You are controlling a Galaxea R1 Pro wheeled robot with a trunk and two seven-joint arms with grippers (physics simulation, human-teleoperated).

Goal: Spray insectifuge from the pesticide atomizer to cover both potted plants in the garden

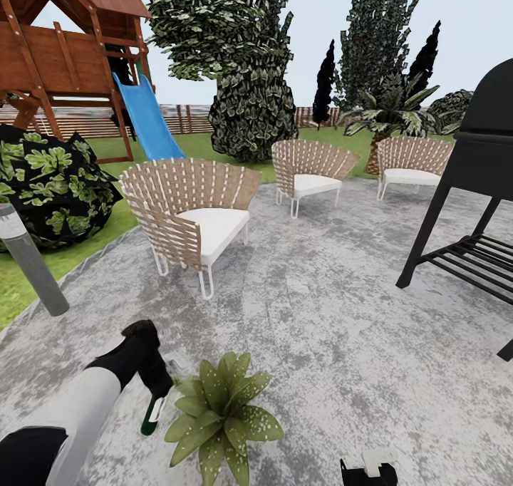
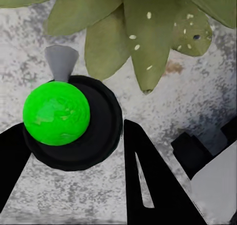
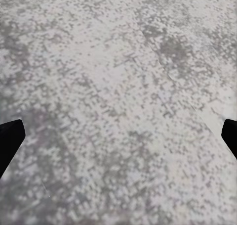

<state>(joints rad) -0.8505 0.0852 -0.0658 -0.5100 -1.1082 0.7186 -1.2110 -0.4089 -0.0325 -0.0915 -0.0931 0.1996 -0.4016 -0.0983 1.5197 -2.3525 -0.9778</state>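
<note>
The left gripper (image 1: 153, 390) holds the pesticide atomizer (image 1: 152, 415) beside a potted plant (image 1: 221, 411) – the right gripper's (image 3: 118, 141) fingers stand apart.

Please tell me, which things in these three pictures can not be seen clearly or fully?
- Grey pot of the green spotted-leaf potted plant: head view, hidden under its own leaves.
- Dark green pesticide atomizer: head view, upper part behind the black left gripper; left wrist view shows it end-on.
- Right gripper: cut by the head view's bottom edge; its black fingertips sit apart at the right wrist view's edges.
- Black grill: cut by the right edge.
</note>
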